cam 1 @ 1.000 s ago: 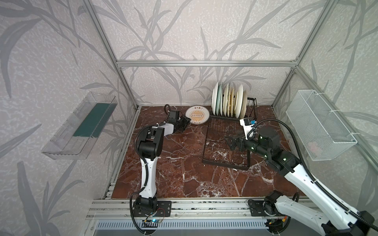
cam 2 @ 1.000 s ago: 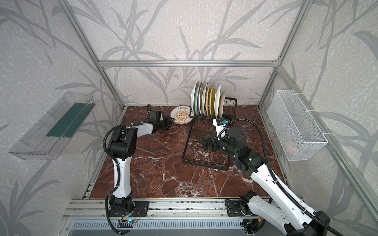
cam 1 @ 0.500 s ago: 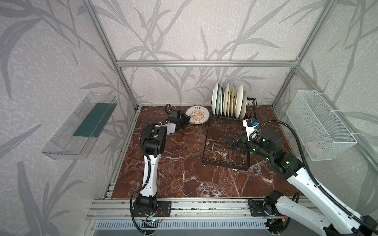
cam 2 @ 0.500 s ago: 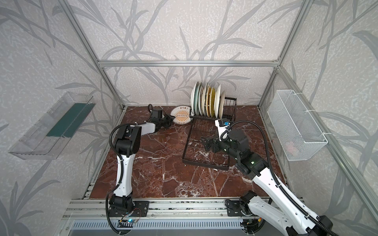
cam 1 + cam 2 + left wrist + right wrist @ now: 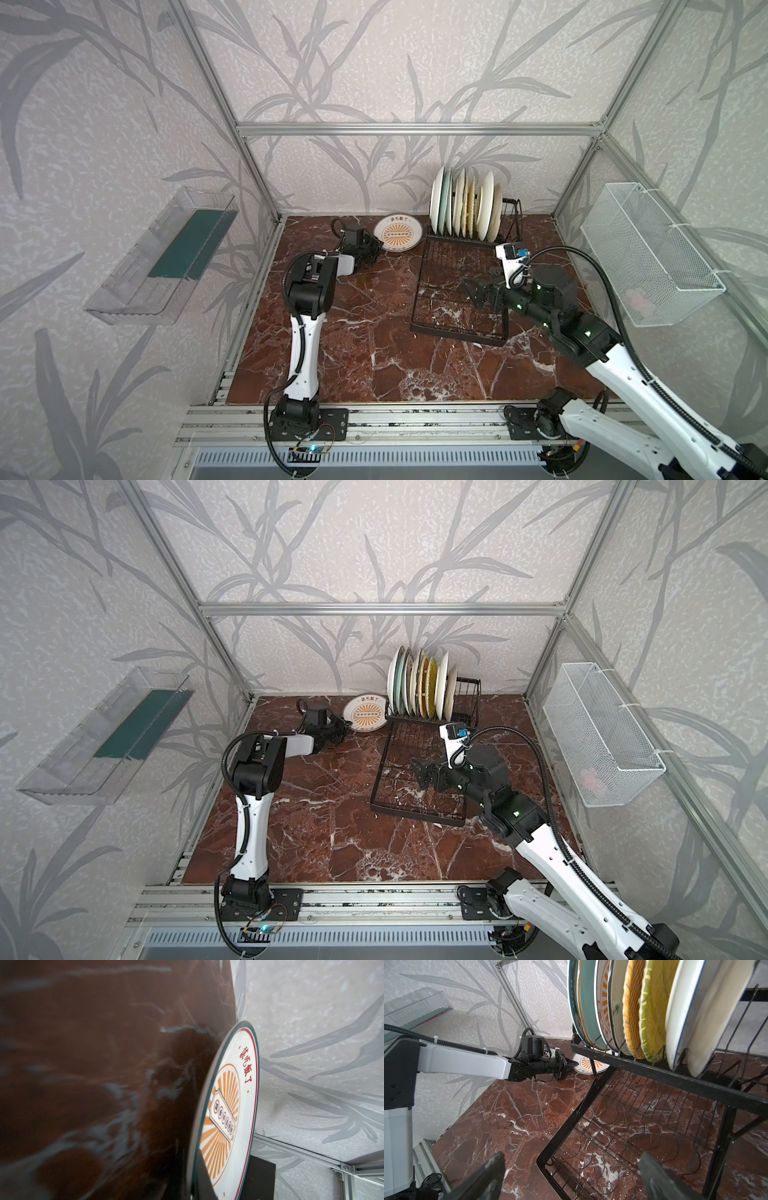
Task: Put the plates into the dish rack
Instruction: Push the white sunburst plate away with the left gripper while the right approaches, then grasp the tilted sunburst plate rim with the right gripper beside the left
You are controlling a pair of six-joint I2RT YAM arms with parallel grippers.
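Note:
An orange-sunburst white plate [image 5: 398, 237] [image 5: 365, 717] [image 5: 228, 1109] [image 5: 589, 1065] lies on the marble at the back, just left of the dish rack [image 5: 417, 299] [image 5: 380, 771] [image 5: 633, 1064]. My left gripper [image 5: 376, 249] [image 5: 343, 729] [image 5: 197, 1186] [image 5: 572, 1064] is shut on that plate's near rim. Several plates [image 5: 465, 208] [image 5: 419, 688] [image 5: 652, 1012] stand upright in the rack's raised slots. My right gripper [image 5: 473, 293] [image 5: 419, 771] [image 5: 571, 1184] hangs open and empty over the rack's flat grid tray.
A clear plastic bin [image 5: 162, 257] hangs on the left wall and a white mesh basket [image 5: 648, 253] on the right wall. The back wall stands close behind the plate and the rack. Bare marble table [image 5: 365, 332] lies between the arms.
The left gripper reached forward to the sunburst plate and closed on its rim. The right gripper stayed open and drew back a little over the grid tray.

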